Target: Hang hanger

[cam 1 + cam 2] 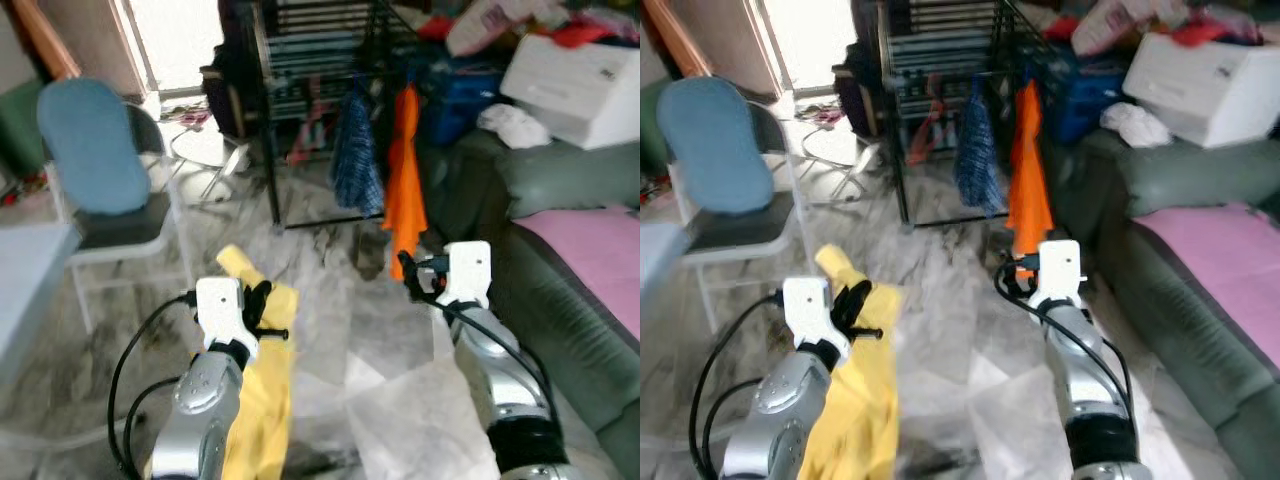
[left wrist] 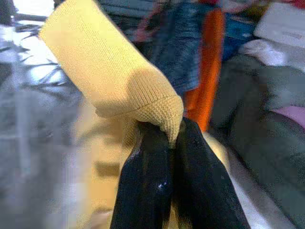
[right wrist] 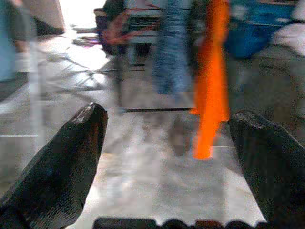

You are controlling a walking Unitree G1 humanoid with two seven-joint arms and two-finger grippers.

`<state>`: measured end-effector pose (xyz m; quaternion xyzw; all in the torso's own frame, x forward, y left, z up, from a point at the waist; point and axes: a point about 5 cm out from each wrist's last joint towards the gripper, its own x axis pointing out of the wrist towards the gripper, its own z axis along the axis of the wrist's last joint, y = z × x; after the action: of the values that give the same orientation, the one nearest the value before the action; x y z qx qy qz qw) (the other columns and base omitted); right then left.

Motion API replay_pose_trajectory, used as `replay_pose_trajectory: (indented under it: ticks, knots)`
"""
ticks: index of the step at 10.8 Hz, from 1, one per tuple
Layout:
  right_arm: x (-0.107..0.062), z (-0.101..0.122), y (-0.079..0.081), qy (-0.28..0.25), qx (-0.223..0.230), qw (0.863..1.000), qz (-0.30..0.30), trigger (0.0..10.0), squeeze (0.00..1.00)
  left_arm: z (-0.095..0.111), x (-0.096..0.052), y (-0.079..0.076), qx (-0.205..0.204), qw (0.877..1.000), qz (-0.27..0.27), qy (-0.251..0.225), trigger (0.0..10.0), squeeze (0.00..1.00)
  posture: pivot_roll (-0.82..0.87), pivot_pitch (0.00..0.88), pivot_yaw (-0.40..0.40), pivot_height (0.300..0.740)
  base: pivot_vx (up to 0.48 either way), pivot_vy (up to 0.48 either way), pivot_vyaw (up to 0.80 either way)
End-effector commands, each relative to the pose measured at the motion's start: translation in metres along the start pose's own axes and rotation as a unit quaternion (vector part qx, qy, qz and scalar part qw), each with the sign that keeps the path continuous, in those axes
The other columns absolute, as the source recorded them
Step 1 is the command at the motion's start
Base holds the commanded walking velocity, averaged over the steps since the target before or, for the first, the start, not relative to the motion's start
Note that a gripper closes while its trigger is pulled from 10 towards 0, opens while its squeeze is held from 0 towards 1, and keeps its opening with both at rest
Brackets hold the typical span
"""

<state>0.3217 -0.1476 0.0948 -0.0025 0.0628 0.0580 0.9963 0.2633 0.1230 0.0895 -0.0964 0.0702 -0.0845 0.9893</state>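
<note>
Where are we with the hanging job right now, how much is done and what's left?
Done: an orange garment and a blue checked garment already hang on the black rack. In hand: the left gripper is shut on a yellow garment; no hanger is visible on it. The right gripper is open and holds nothing. Left: cross the marble floor to the rack and hang it.

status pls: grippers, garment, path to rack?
Left gripper shut on yellow garment. Right gripper open, empty. Drying rack ahead, holding orange cloth; bare floor between.

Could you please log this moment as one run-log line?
left gripper: shut on yellow garment | right gripper: open, empty | drying rack: ahead
</note>
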Motion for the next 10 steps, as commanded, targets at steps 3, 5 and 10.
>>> replay_pose_trajectory:
  ticks: [3,5,10]
  knots:
    - [0.004,0.010,0.005,-0.016,-0.003,1.000,0.011,10.0,0.00,0.014,0.003,-0.001,0.011,0.999,-0.003,-0.035,10.0,0.00,-0.04,0.000,0.033,0.740,0.000,0.000,0.00]
    - [0.004,0.009,0.007,-0.015,-0.001,1.000,0.011,10.0,0.00,0.016,0.004,-0.002,0.010,0.999,-0.010,-0.038,10.0,0.00,-0.04,0.000,0.037,0.740,0.000,0.000,0.00]
    - [0.003,0.010,0.010,-0.024,-0.003,1.000,0.018,10.0,0.00,0.019,0.005,-0.002,0.017,0.999,-0.016,-0.045,10.0,0.00,-0.04,0.000,0.045,0.740,0.131,0.000,0.19]
